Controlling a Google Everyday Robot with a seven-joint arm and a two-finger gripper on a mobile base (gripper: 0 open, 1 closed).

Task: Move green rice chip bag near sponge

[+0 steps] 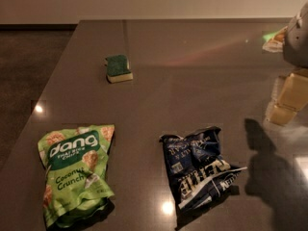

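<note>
The green rice chip bag lies flat at the front left of the dark table, with its "dang" lettering facing up. The sponge, dark green top on a pale yellow base, sits farther back on the left, well apart from the bag. My gripper is at the right edge of the view, above the table. It is far from both the bag and the sponge and holds nothing that I can see. Part of it is cut off by the frame.
A dark navy blue chip bag lies at the front centre, to the right of the green bag. The table's left edge runs beside the green bag, with dark floor beyond. A small green and orange thing shows at the far right.
</note>
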